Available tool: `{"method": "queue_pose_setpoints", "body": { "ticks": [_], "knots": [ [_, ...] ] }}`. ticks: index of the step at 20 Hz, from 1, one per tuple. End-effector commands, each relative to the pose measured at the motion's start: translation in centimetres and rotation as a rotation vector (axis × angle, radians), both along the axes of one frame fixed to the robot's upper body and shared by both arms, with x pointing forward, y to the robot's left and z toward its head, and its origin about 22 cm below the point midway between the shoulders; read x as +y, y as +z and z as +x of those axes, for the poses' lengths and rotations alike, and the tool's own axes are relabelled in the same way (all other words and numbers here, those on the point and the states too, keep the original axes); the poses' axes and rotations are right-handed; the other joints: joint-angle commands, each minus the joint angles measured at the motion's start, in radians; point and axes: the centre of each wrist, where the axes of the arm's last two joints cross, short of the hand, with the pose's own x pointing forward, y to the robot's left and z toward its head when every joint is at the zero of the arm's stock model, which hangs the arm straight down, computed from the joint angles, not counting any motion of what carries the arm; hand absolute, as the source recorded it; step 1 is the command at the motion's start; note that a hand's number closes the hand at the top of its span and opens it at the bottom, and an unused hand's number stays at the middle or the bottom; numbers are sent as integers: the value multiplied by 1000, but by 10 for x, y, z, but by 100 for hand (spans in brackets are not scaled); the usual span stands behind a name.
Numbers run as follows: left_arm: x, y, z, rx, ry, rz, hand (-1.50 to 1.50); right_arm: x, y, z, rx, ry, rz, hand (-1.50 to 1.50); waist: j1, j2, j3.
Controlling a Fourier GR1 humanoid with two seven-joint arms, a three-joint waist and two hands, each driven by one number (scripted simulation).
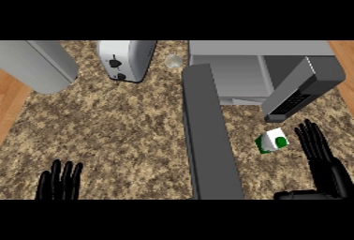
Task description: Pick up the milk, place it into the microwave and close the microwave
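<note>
The right hand (323, 164) stands near the surface's front right corner, fingers straight and pointing away from the robot, thumb stretched out low to the left; it has hold of nothing. Just to the left of its fingertips, apart from them by a narrow strip of surface, sits the milk (272, 141), a small white and green carton tilted on the speckled brown surface (117, 122). Behind the milk is the microwave (262, 65) at the surface's rear right, its cavity open toward the robot. Its door (207, 140) is swung wide and reaches as a long dark grey slab from the microwave toward the front edge, left of the milk. The dark panel with buttons (298, 89) juts out above the carton. The left hand (61, 182) rests near the front left edge, fingers straight and upright, empty. At the rear edge stands a silver toaster (126, 58), with a grey rounded appliance (38, 65) at the rear left corner.
</note>
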Motion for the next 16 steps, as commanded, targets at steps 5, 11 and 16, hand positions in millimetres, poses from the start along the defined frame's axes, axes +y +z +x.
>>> {"method": "queue_pose_setpoints", "body": {
  "ticks": [5,11,16],
  "knots": [
    [10,9,-20,5,-5,7,-150,2,-49,29,24,-98,-41,-150,8,1,0],
    [13,-5,-22,10,11,-10,-150,-39,-75,27,26,-89,-58,-150,7,1,0],
    [15,-14,-21,-7,14,-2,-150,-40,-100,24,22,-102,-57,-150,7,2,1]
  ]
}}
